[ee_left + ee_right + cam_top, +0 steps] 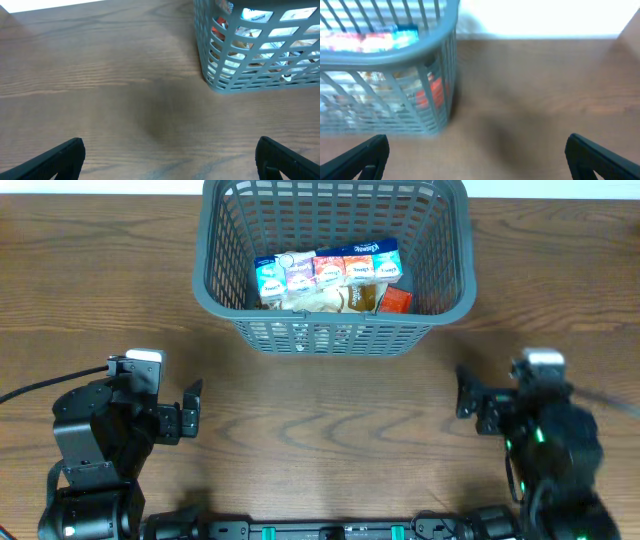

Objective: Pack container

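Observation:
The container (220,285) is a large grey lattice basket at the top middle of the wooden table. Inside it lie several tissue packets (328,270) in a row, with an orange packet (396,301) at the right. The basket's corner shows in the left wrist view (215,75) and in the right wrist view (440,75). My left gripper (190,410) is open and empty, raised above the table at the front left. My right gripper (467,395) is open and empty at the front right. Both are well apart from the basket.
The bare wooden table (330,430) lies between the two arms in front of the basket. The table's far edge shows as a pale band in the right wrist view (545,20).

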Motion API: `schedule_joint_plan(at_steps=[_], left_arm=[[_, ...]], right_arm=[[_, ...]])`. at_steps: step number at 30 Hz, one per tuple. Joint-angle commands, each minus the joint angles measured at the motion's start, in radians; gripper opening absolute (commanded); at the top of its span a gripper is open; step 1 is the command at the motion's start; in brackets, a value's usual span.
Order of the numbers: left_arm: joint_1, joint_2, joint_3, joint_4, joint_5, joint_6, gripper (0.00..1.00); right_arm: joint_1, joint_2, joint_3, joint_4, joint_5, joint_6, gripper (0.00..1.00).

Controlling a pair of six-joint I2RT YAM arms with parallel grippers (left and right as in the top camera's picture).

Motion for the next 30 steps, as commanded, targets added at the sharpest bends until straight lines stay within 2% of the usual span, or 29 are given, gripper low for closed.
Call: schedule_joint_plan(at_steps=[1,6,12,18,22,27,30], left_arm=[[0.005,-0.005,0.001,0.001,-0.011,-0.009,0.99],[0.005,-0.005,0.001,0.001,-0.011,-0.009,0.99],[0.005,-0.005,0.001,0.001,-0.011,-0.009,0.99],[0.005,-0.005,0.001,0.001,-0.011,-0.009,0.99],[0.005,-0.005,0.001,0.001,-0.011,-0.009,0.99],[0.005,-0.005,0.001,0.001,-0.011,-0.009,0.99],[0.005,-0.005,0.001,0.001,-0.011,-0.009,0.99]], right_arm=[[0.008,-0.143,-0.143,0.065,0.015,0.027,0.99],[0.008,-0.311,-0.396,0.330,0.014,0.026,0.99],[0.008,-0.330,-0.569,0.538,0.015,0.006,0.99],[-0.029,-0.341,-0.652,0.551,-0.005,-0.012,0.99],[-0.075,-0.388,-0.675,0.497,-0.066,-0.012,0.99],[-0.106,-0.446,-0.677,0.487,-0.118,-0.115,0.99],[-0.106,-0.446,-0.677,0.484,-0.122,-0.121,0.99]])
